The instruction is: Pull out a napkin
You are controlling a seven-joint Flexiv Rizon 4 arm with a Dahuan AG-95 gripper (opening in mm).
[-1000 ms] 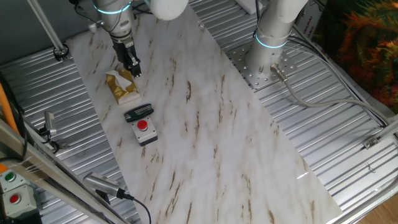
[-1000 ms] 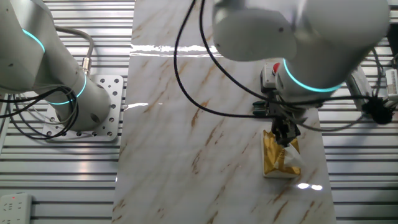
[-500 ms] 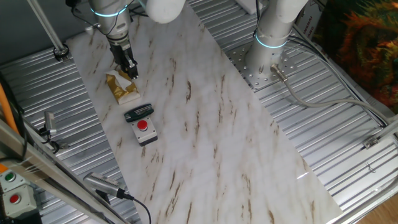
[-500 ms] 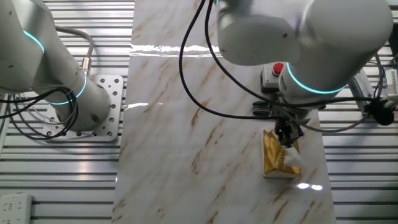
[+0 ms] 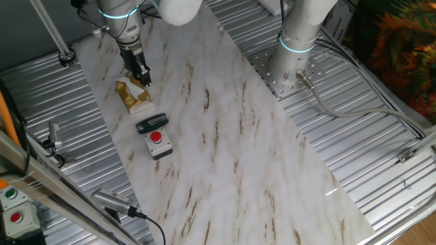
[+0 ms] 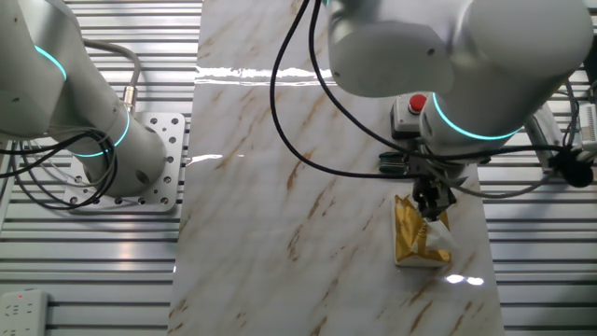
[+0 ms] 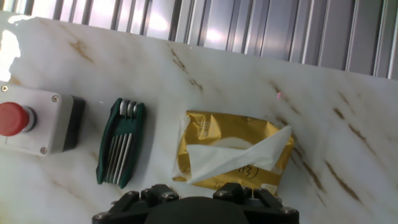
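The golden-yellow tissue packet (image 7: 233, 149) lies flat on the marble table top (image 5: 225, 129). The white napkin (image 7: 239, 158) sticks out of its slot as a creased sheet lying across the packet top; it also shows in one fixed view (image 5: 138, 93) and in the other fixed view (image 6: 438, 245). My gripper (image 6: 432, 209) hangs just above the packet's end, apart from the napkin. Its fingers (image 5: 141, 73) are partly open and hold nothing. In the hand view only the gripper's dark body shows at the bottom edge; the fingertips are hidden.
A green hex-key set (image 7: 121, 149) lies next to the packet, with a grey box with a red push button (image 7: 34, 121) beyond it. A second robot arm base (image 5: 296, 47) stands on the ribbed metal bench beside the marble top.
The gripper barely moved over the last second, and is now still. The napkin and packet have not moved.
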